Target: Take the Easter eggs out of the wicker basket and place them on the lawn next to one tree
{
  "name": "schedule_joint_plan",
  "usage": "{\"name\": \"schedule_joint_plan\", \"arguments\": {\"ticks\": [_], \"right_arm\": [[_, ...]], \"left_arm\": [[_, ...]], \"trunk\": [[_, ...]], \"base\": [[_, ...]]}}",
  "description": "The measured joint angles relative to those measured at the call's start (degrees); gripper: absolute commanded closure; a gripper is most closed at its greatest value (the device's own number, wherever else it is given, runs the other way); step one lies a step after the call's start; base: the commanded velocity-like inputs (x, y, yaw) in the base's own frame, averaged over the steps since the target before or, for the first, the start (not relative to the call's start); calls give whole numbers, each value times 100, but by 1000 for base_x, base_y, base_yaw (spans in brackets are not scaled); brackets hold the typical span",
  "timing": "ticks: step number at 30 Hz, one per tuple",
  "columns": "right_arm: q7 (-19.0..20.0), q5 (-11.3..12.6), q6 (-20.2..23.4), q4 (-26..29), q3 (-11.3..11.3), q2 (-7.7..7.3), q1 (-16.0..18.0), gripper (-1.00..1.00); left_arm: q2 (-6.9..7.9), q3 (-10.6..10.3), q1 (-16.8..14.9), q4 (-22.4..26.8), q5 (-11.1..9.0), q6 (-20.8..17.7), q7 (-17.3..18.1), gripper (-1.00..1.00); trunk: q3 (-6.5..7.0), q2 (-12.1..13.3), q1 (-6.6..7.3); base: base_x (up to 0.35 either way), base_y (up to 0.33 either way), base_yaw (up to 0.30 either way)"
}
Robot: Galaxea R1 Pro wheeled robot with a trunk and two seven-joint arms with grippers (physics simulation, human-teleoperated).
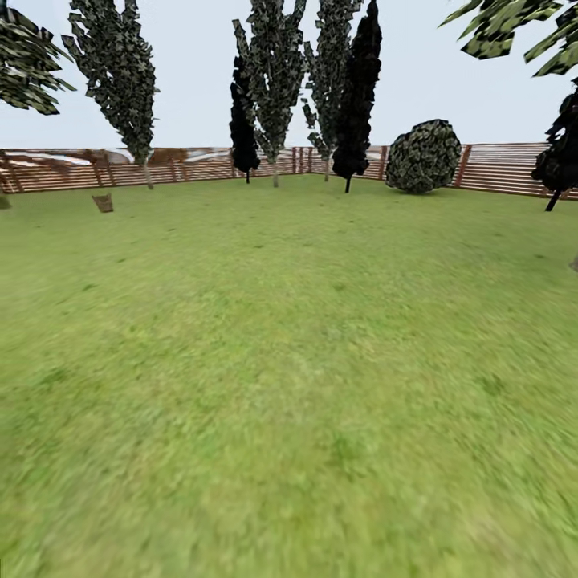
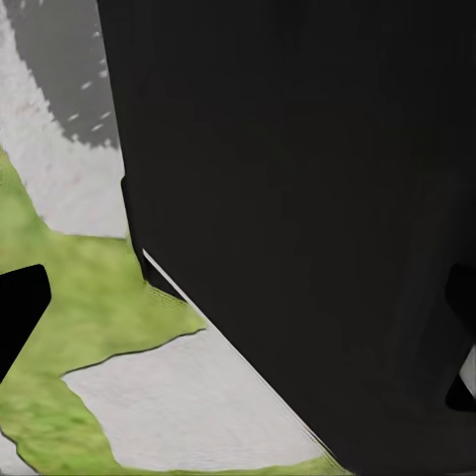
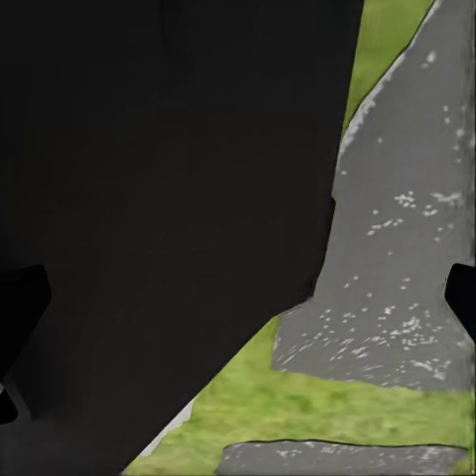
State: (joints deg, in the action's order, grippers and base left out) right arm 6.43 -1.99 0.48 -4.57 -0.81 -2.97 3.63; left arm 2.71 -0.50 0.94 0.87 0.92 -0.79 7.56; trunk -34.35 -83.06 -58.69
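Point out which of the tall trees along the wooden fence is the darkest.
The near-black conifer just left of the round shrub; its taller neighbours show mottled grey-green foliage, and the other black one is shorter.

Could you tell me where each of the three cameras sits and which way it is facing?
Head view: high on the robot, facing forward over the lawn toward the fence and trees.
Left wrist view: on the left arm, facing down at grass and pale paving, a black body part blocking most.
Right wrist view: likewise, over grey paving.
Both wrist views share grass, paving and dark fingers at the edges.
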Motion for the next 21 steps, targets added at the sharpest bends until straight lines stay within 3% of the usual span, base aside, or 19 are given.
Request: {"name": "schedule_joint_plan", "arguments": {"ticks": [21], "right_arm": [[1,0,-14,0,-8,0,0,-100]], "left_arm": [[0,0,0,0,0,0,0,-100]], "trunk": [[-95,0,0]], "base": [[344,0,213]]}}
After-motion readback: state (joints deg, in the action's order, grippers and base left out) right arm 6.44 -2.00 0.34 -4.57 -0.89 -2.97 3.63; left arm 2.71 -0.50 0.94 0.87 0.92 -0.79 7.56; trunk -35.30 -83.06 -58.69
